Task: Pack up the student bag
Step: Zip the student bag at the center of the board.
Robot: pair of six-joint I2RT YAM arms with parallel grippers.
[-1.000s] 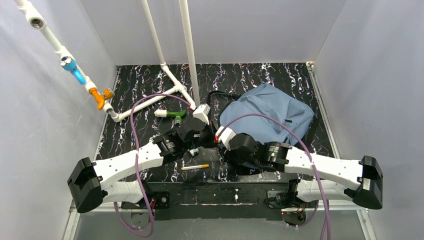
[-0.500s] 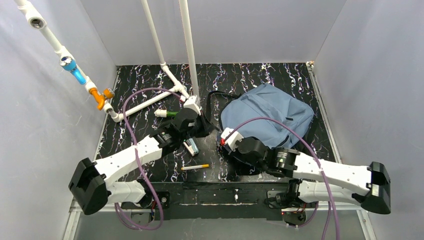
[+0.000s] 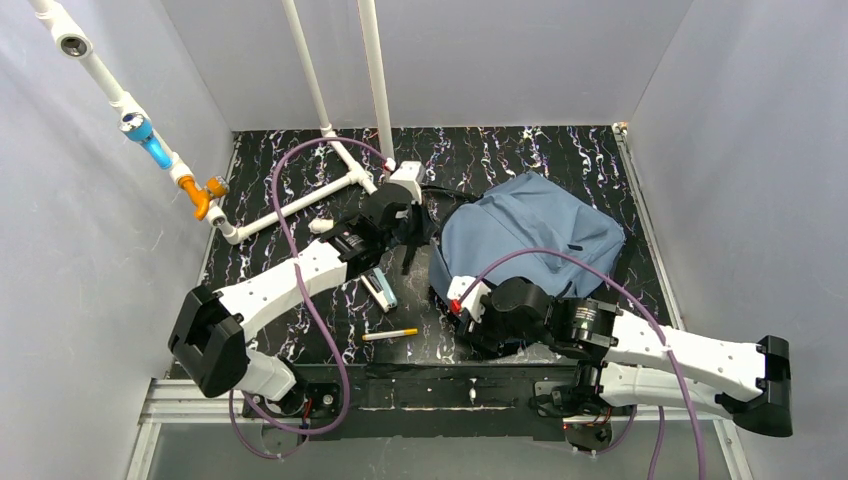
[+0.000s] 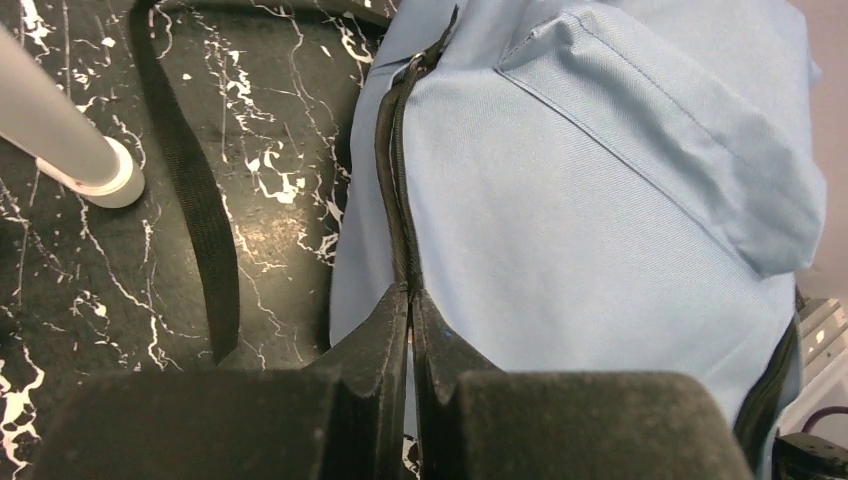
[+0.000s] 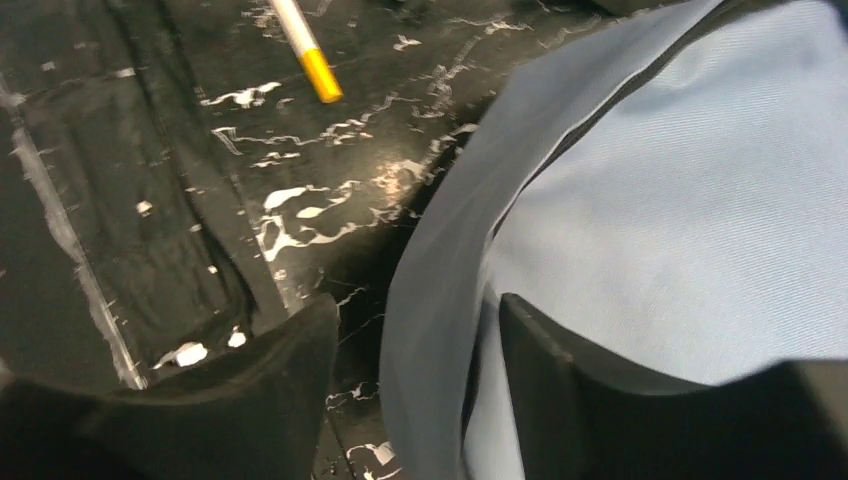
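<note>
- The student bag (image 3: pixel 540 235), a soft slate-blue fabric backpack with black straps, is lying flat on the black white-veined marbled tabletop (image 3: pixel 520 150). It sits right of centre, and its near-left corner is closest to both arms.
- The left gripper (image 4: pixel 410 300) is at the bag's left edge. From the left wrist cam the two black fingers are pressed tight together, pinching the dark zipper line (image 4: pixel 395 170) that runs up the side of the bag.
- A flat black webbing strap (image 4: pixel 200 220) lies on the table just left of that zipper. The foot of the white plastic pipe frame (image 4: pixel 100 175) is a bit further left.
- The right gripper (image 5: pixel 415 305) is down at the bag's near edge. Its jaws are spread apart with a fold of the blue fabric running between them. There's a clear gap on the left side, so it isn't clamped on anything.
- A thin white pen with a yellow end (image 3: pixel 390 334) is on the table, near the front and left of the right gripper.
- There's also a small oblong item (image 3: pixel 378 288) beside the left forearm, too small to identify.
</note>
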